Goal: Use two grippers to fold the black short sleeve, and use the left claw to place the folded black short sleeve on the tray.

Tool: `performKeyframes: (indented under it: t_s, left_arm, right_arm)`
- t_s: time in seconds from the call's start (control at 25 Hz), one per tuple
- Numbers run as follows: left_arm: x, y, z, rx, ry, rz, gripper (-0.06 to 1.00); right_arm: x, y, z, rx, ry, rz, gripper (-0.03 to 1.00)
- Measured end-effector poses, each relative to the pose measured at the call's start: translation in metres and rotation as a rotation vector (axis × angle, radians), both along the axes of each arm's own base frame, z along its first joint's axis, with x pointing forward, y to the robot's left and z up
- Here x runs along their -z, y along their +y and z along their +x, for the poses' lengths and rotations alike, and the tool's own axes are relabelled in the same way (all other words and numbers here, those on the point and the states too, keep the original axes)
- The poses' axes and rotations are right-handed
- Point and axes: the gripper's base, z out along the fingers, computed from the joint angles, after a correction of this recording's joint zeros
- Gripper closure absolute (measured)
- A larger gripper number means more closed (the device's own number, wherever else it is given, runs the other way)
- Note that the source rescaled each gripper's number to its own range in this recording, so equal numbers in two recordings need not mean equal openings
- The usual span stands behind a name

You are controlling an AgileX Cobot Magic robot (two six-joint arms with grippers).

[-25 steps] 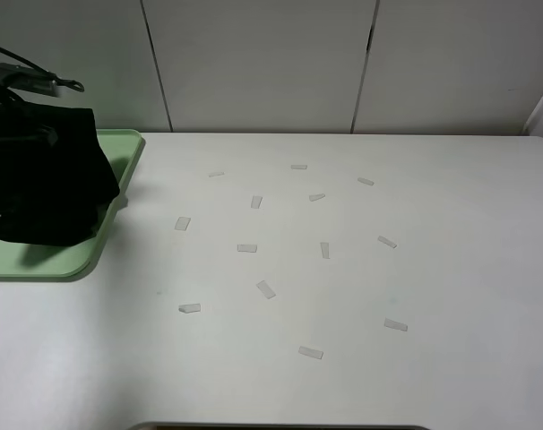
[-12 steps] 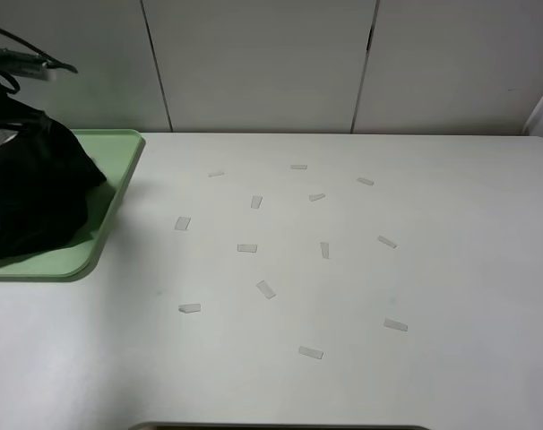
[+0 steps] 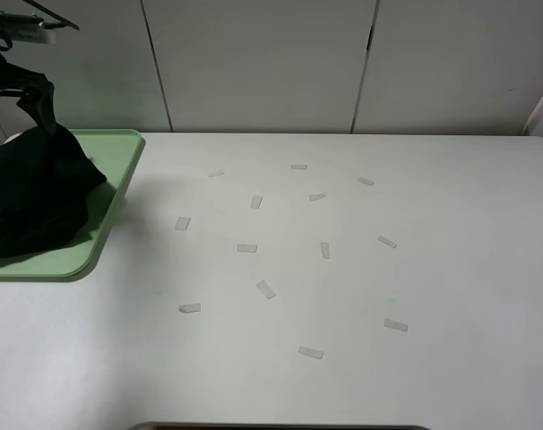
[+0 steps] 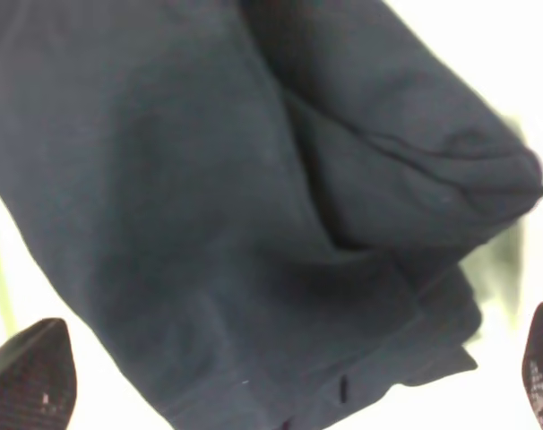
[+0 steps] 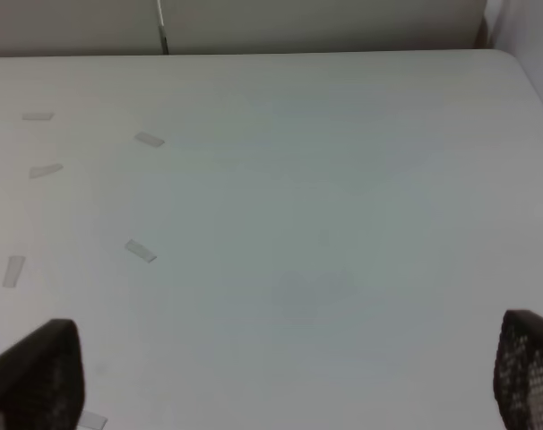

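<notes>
1. On the tray, at the table's far left corner, the black shirt lies as a rumpled folded bundle; a second ago it hung lifted above the tray, so it has been lowered and let go.
2. Above the bundle, the left gripper stands wide apart, both fingertips clear of the cloth in the wrist view and nothing between them; a moment earlier it was clamped on the fabric.
3. From overhead, the left arm has risen toward the table's far left edge, though its dark finger points down in front of the shirt, so whether the cloth has fully dropped free is hard to tell.
4. Over the bare right side of the table, the right gripper is spread wide and holds nothing, unchanged.
5. Scraps of pale tape dot the middle of the table, untouched.
6. Judged from this, placing looks essentially done; only pulling the left arm away remains.
</notes>
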Motion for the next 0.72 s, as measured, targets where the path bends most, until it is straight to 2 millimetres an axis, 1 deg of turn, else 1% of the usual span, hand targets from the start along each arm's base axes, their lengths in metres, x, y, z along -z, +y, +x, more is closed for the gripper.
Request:
performKeyframes:
  t_s: [0.16,0.24,0.4,0.56,0.72]
  left_arm:
    - [0.017,-0.013,-0.001,0.038,0.005,0.009,-0.05]
    - [0.03,-0.018,-0.003,0.052,-0.008,0.011,-0.05]
    - [0.058,-0.018,-0.006,0.06,-0.049,0.016,-0.05]
    - [0.084,-0.019,-0.01,0.066,-0.137,0.021,-0.05]
    - [0.101,-0.019,-0.01,0.07,-0.24,0.027,-0.05]
  right_arm:
    - [0.0,0.0,0.0,0.0,0.0,0.0,-0.03]
    - [0.0,0.0,0.0,0.0,0.0,0.0,-0.03]
    - [0.0,0.0,0.0,0.0,0.0,0.0,-0.03]
    - [0.0,0.0,0.0,0.0,0.0,0.0,-0.03]
    - [0.0,0.0,0.0,0.0,0.0,0.0,-0.03]
